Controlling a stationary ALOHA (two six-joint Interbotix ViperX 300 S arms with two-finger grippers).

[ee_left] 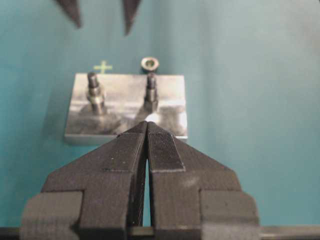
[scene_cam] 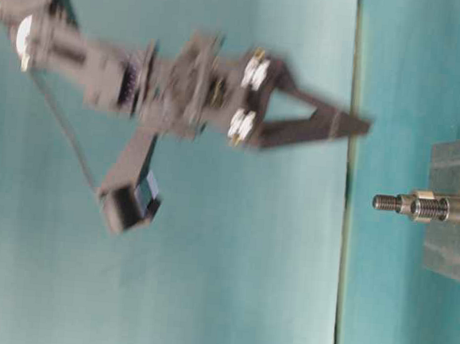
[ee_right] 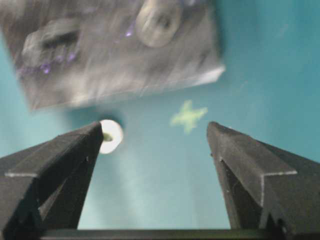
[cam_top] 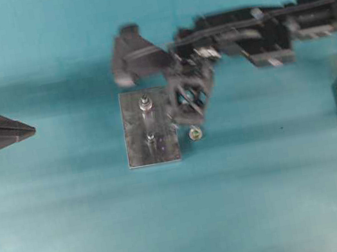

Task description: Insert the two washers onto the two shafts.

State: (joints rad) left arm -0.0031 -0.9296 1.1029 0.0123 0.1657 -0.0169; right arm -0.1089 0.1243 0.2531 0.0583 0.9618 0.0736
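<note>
A metal plate point(cam_top: 141, 154) carries two upright shafts point(cam_top: 150, 137). The shaft point(ee_left: 95, 95) to the left in the left wrist view wears a pale washer point(cam_top: 145, 103) point(scene_cam: 422, 205) as a collar around it. My right gripper point(cam_top: 181, 107) point(scene_cam: 361, 126) hovers blurred above the plate's right edge. Its jaws point(ee_right: 155, 129) stand wide open with nothing between them. My left gripper point(cam_top: 31, 130) point(ee_left: 147, 125) rests at the far left of the table, aimed at the plate, with its fingers pressed together and holding nothing.
A small thick ring point(cam_top: 195, 134) point(ee_left: 150, 63) point(ee_right: 111, 136) lies on the teal table just right of the plate, close to my right gripper's left fingertip. A green cross point(ee_right: 188, 116) point(ee_left: 103, 67) is marked on the table beside the plate.
</note>
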